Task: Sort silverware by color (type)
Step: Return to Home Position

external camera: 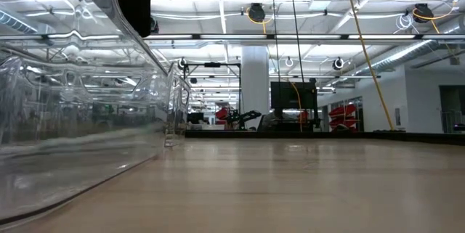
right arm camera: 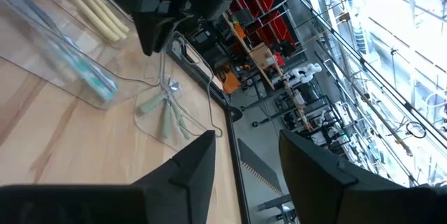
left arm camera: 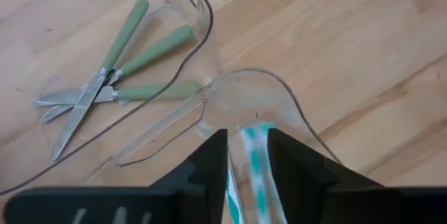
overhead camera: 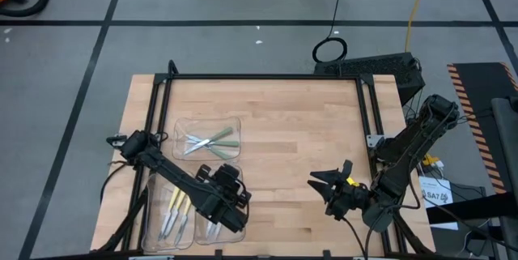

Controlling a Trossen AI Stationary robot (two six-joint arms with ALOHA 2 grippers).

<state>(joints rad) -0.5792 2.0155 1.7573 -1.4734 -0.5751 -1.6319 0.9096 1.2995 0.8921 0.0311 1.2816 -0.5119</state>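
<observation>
Lifting the left pincer (left arm camera: 248,139) straight up, open and empty, should leave the blue knives (left arm camera: 255,155) lying in their clear bin (left arm camera: 279,91). Right pincer (right arm camera: 246,144) waits open near the tabletop's (overhead camera: 283,130) right edge.

Left gripper (left arm camera: 248,137): black fingers (left arm camera: 208,172). Between them, light blue utensils (left arm camera: 258,175), handle streaked teal and white through clear tray (left arm camera: 283,100). Beyond fingertips, pale green utensils (left arm camera: 150,49), handles sage, ends silver-grey, in second clear tray (left arm camera: 207,25). Table (left arm camera: 349,42) honey-blond wood, fine darker grain. Right gripper (right arm camera: 246,140): black fingers (right arm camera: 183,176). Far ahead of them, yellow utensils (right arm camera: 98,11), handles pale cream-yellow; beyond, red shelving (right arm camera: 255,1).
</observation>
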